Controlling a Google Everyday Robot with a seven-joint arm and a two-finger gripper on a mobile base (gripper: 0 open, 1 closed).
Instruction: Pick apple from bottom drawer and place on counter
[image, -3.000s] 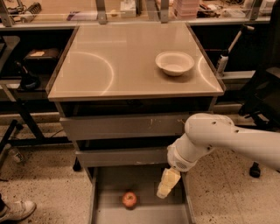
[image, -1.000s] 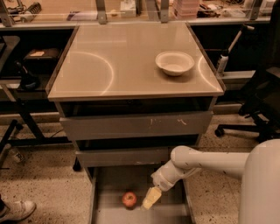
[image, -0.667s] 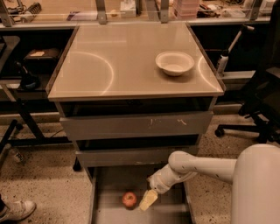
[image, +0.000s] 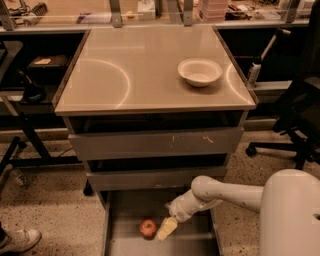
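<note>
The apple (image: 147, 228), small, round and red, lies on the grey floor of the open bottom drawer (image: 192, 242), left of its middle. My gripper (image: 165, 230) hangs low inside the drawer, just right of the apple and very close to it. The white arm reaches in from the lower right. The counter (image: 125, 75) is the glossy beige top of the cabinet above.
A white bowl (image: 199, 72) stands on the counter at the right. Two grey drawers (image: 155, 144) sit above the bottom one, slightly pulled out. An office chair (image: 300, 120) is at the right, a person's shoe (image: 15, 240) at the lower left.
My arm has reached further left and lower into the drawer. The gripper has closed in on the apple from the right. The apple has not moved.
</note>
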